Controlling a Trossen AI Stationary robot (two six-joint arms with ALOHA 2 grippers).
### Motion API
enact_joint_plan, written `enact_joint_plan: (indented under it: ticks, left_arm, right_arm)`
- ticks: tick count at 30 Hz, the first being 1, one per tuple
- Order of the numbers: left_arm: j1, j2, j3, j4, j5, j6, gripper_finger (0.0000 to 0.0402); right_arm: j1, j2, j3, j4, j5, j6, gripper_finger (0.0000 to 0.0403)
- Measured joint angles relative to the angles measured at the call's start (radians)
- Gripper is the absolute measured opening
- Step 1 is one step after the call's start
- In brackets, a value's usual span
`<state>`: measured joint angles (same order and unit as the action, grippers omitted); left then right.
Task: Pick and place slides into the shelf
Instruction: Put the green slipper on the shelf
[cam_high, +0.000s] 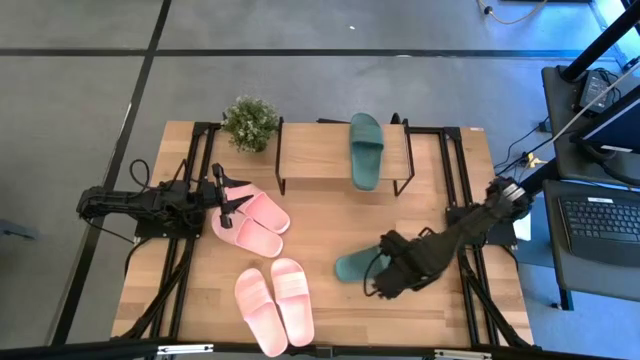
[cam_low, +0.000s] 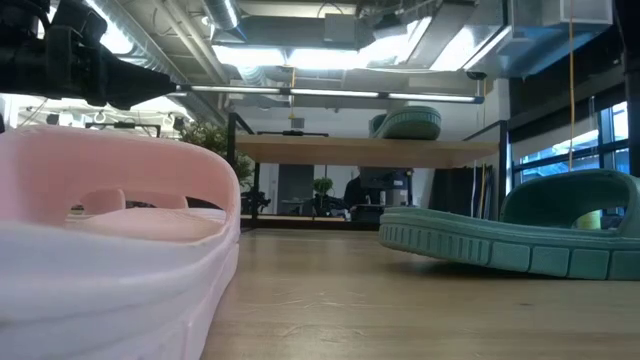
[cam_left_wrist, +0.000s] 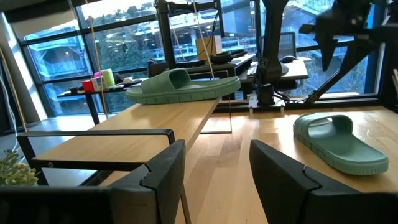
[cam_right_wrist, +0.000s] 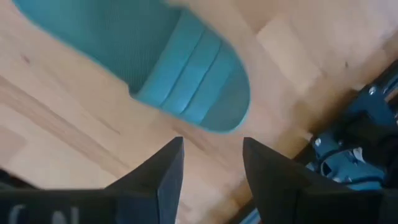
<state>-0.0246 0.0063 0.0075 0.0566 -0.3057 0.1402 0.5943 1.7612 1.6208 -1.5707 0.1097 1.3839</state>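
Item 1, the shelf (cam_high: 320, 160): you have it at the far middle of the table (cam_high: 420, 310), light top board on black legs, with a small potted plant (cam_high: 250, 122) just beside its left end.

Item 2, dark green slide on the shelf (cam_high: 366, 150): it lies on the right part of the top board, lengthwise across it.

Item 3, second dark green slide (cam_high: 356, 266): it lies on the table right of centre. In the low view one end of it is tilted up off the wood.

Item 4, pink pair near the left arm (cam_high: 255, 222): two slides side by side, on the table in front of the shelf's left end.

Item 5, pink pair at the near edge (cam_high: 274, 305): side by side, well apart from the shelf.

Item 6, your right claw (cam_high: 385, 280): well above the second green slide's end, fingers parted, gripping nothing.

Item 7, your left claw (cam_high: 226, 205): above the upper pink pair, fingers parted, empty.
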Motion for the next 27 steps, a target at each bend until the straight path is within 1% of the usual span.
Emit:
enact_joint_plan:
  ticks: [3,5,12,15,18,20,24,27]
  left_arm:
    - [0.000,0.000,0.000,0.000,0.000,-0.001,0.0173]
    - [0.000,0.000,0.000,0.000,0.000,-0.003,0.0173]
    - [0.000,0.000,0.000,0.000,0.000,-0.004,0.0173]
    - [0.000,0.000,0.000,0.000,0.000,-0.005,0.0173]
    - [0.000,0.000,0.000,0.000,0.000,-0.005,0.0173]
    - [0.000,0.000,0.000,0.000,0.000,-0.006,0.0173]
    - [0.000,0.000,0.000,0.000,0.000,-0.006,0.0173]
    - [0.000,0.000,0.000,0.000,0.000,-0.006,0.0173]
  right_arm:
    - [0.023,-0.044,-0.018,0.011,0.072,0.023,0.0167]
    - [0.033,-0.056,-0.030,0.020,0.098,0.026,0.0167]
    - [0.038,-0.048,-0.036,0.177,0.100,0.024,0.0167]
    - [0.031,-0.048,-0.036,0.216,0.117,0.030,0.0167]
    - [0.016,-0.047,-0.037,0.212,0.119,0.072,0.0167]
    - [0.009,-0.047,-0.037,0.227,0.114,0.071,0.0167]
    - [0.011,-0.047,-0.036,0.227,0.082,-0.020,0.0167]
    - [0.010,-0.047,-0.036,0.227,0.058,-0.031,0.0168]
